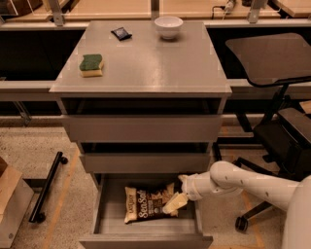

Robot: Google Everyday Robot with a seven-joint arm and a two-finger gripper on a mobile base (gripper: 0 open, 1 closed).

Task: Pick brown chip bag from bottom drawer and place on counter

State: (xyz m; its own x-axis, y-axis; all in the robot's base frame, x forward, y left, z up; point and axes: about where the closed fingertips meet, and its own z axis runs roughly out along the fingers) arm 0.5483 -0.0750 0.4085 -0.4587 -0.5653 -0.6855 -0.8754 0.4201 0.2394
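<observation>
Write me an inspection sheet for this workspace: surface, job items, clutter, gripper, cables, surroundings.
Surface: grey counter, flat, chip bag not on it yet.
Job items: brown chip bag lies flat inside the bottom drawer, which is pulled open.
Clutter: sponge at the counter's left side; black packet and white bowl at its back edge.
Gripper: gripper reaches down into the drawer at the bag's right end.
Cables: what looks like a thin dark lead on the wooden table behind.
Surroundings: office chair to the right; black wheeled bar and cardboard box on the floor to the left.
</observation>
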